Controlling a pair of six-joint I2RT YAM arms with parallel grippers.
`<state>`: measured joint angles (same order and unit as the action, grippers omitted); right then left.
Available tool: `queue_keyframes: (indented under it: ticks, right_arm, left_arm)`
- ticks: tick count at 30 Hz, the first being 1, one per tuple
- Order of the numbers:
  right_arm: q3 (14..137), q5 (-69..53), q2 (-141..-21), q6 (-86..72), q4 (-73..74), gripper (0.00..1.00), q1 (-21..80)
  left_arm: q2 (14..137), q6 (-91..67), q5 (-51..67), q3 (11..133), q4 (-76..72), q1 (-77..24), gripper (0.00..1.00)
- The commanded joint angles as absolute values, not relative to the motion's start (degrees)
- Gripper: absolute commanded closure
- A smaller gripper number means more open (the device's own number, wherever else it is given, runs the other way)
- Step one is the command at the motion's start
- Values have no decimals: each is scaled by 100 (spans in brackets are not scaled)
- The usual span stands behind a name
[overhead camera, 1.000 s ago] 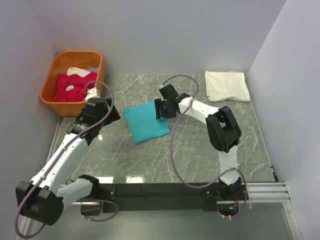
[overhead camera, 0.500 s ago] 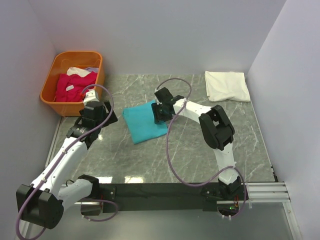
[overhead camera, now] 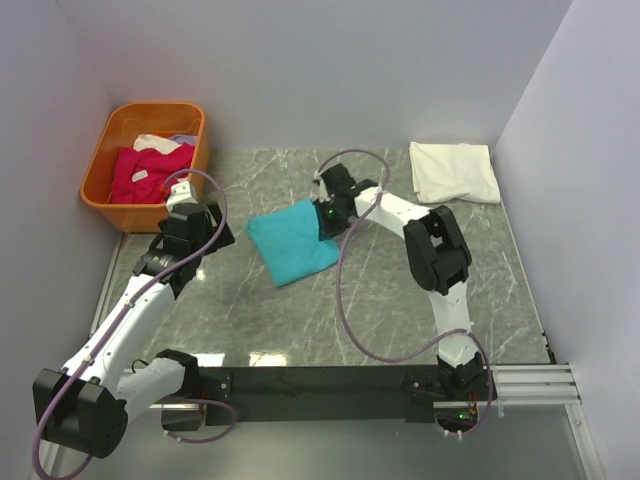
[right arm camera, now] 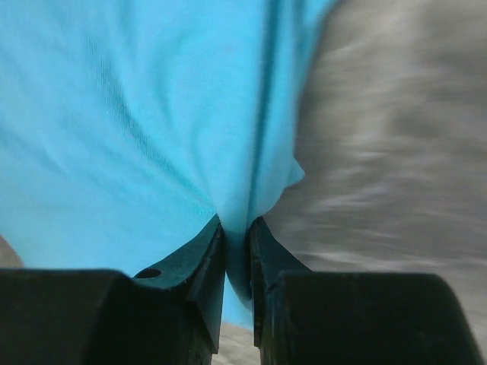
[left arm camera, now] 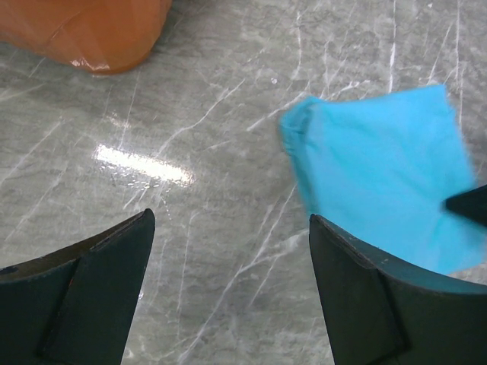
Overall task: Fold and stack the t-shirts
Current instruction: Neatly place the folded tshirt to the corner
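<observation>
**Right claw pinching edge of turquoise shirt; left claw wide, idle**

The turquoise t-shirt [overhead camera: 292, 245] lies folded as a tilted rectangle near the middle of the bench [overhead camera: 400, 310]. Its far right edge is bunched into a fold. The right claw [right arm camera: 236, 228] is nearly closed on that fold, with cloth pressed between the two fingers in the wrist view. The right arm rises from its base at the near right. It bends at the elbow, and the forearm reaches left and away to the shirt's far right corner.

The left claw [left arm camera: 230, 220] hangs wide apart with nothing between its fingers, over bare bench just left of the shirt. The left arm stretches diagonally from the near left base, wrist close to the near corner of the orange basket [overhead camera: 105, 150].

Magenta t-shirts [overhead camera: 148, 172] sit inside the basket at far left. The white t-shirt [overhead camera: 455, 172] lies folded at the far right of the bench, well apart from the turquoise one.
</observation>
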<state>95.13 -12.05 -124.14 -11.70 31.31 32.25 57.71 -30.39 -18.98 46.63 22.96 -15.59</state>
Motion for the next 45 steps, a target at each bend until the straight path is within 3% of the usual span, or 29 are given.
queue_keyframes:
  ticks: [1,10,20,26,35,45]
  right_arm:
    - [10071,-1073,-12384,-678,3392,100,2506]
    - [11468,-458,-12858,404,3753,100,1083]
    - [12602,1106,-13421,1422,3182,100,536]
    - [12604,1705,-13307,1784,2524,100,527]
    - [12885,1863,-13307,1214,2645,100,194]
    - [12138,1872,-12753,923,2242,100,-281]
  left_arm:
    - [5704,-2874,-1951,4605,2083,-1529,12]
    - [5897,-2856,-1925,4570,2048,-1521,12]
    - [6319,-2839,-2224,4579,2092,-1521,12]
    - [6548,-2830,-2233,4597,2118,-1521,12]
    - [6653,-2813,-2224,4605,2101,-1521,12]
    - [6671,-2812,-2215,4614,2118,-1521,12]
